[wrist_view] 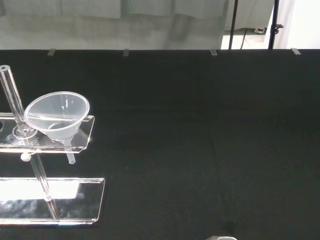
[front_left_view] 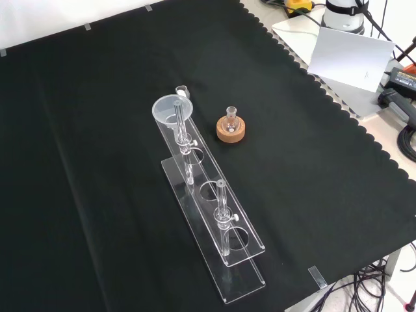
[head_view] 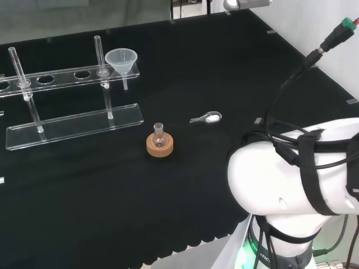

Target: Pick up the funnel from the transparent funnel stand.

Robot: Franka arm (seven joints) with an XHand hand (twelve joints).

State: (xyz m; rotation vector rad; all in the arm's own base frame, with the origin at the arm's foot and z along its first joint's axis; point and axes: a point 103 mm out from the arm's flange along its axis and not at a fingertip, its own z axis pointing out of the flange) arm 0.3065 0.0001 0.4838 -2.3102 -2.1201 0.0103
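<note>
A clear plastic funnel (head_view: 121,60) sits in the end hole of the transparent stand's upper shelf (head_view: 61,77), its stem hanging below the shelf. The stand's base plate (head_view: 73,126) lies on the black cloth, with two upright rods carrying the shelf. In the front view the funnel (front_left_view: 171,109) is at the far end of the stand (front_left_view: 224,257). The wrist view shows the funnel (wrist_view: 57,115) upright in its hole, with the stand's base plate (wrist_view: 50,200) beneath it.
A small round flask on a cork ring (head_view: 160,143) stands near the stand's funnel end, also in the front view (front_left_view: 231,127). A small spoon with white powder (head_view: 206,118) lies to its right. The arm's white link (head_view: 291,179) is at the lower right.
</note>
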